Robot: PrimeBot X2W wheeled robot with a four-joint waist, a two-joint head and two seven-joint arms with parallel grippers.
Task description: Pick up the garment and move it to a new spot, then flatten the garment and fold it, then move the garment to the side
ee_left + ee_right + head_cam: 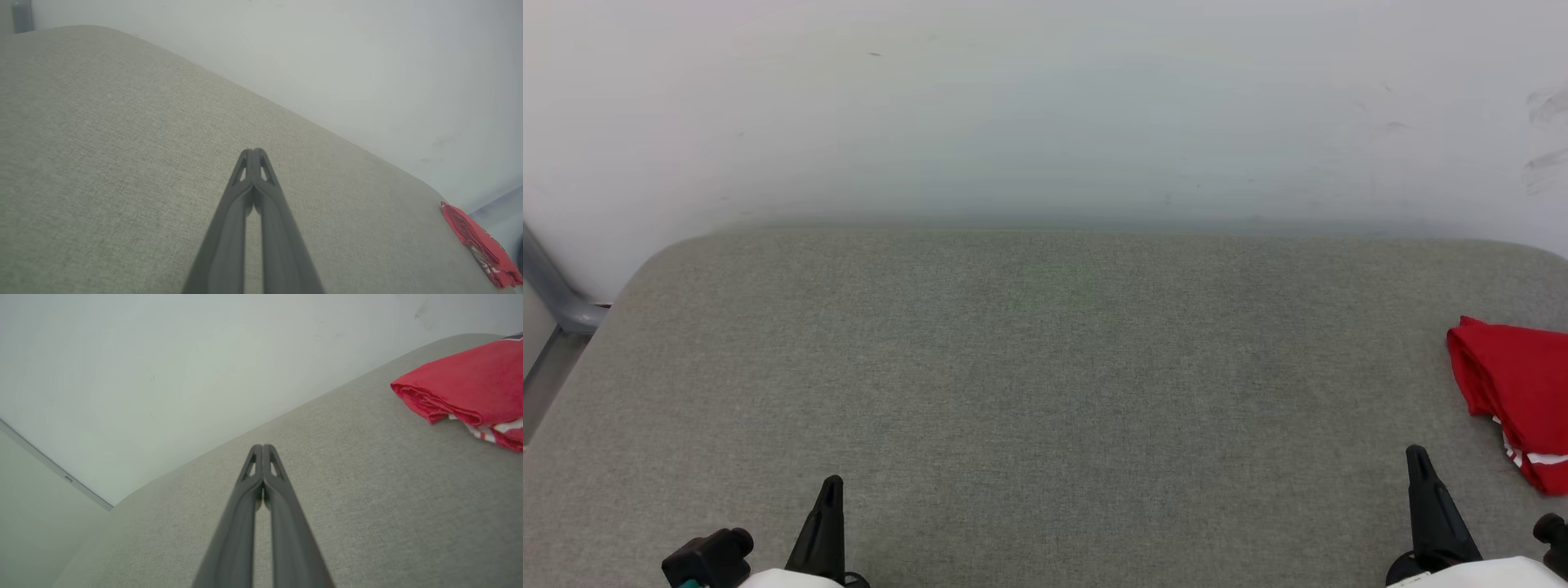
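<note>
The garment (1515, 384) is a red folded bundle with white stripe trim, lying at the right edge of the grey padded table (1029, 359). It also shows at the far right of the left wrist view as the garment (478, 241), and at the upper right of the right wrist view as the garment (466, 384). My left gripper (831, 486) is low at the front left, shut and holding nothing, its tips pressed together (254, 152). My right gripper (1417, 453) sits at the front right, a little left of the garment and apart from it, shut and holding nothing (262, 447).
A pale wall (1045, 106) rises right behind the table's far edge. A grey metal frame (551, 302) stands off the table's left corner. The table's rounded corners show at the back left and back right.
</note>
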